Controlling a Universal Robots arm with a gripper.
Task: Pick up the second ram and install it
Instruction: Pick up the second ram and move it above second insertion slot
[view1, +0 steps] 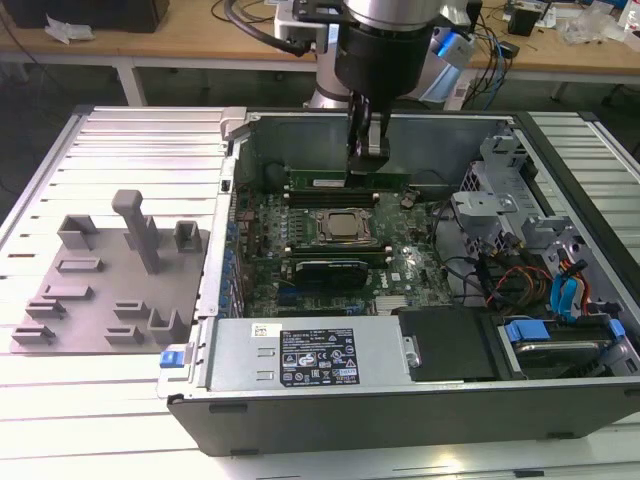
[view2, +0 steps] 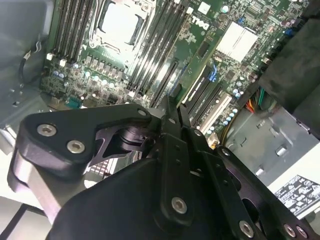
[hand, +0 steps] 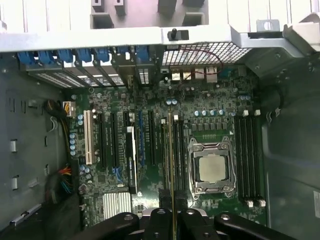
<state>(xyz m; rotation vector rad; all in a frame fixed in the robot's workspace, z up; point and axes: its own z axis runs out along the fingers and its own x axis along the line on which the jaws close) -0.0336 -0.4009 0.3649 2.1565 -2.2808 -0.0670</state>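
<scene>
My gripper (view1: 367, 158) reaches down into the open computer case (view1: 560, 415) and is shut on the second ram (view1: 388, 181), a thin green strip held level by its upper edge. In the first wrist view the ram (hand: 171, 165) shows edge-on as a thin line running out from between the fingertips (hand: 161, 216). It lies along the black memory slots (hand: 179, 150) beside the CPU socket (hand: 211, 167). I cannot tell whether it touches a slot. In the second wrist view the dark fingers (view2: 167, 112) close to a point over the slots (view2: 160, 60).
A grey holder tray (view1: 100, 300) with upright posts lies on the ribbed table at the exterior view's left. Inside the case are the power supply (view1: 310, 355), a drive cage with cables (view1: 555, 290) on the exterior view's right, and the case walls close around the board.
</scene>
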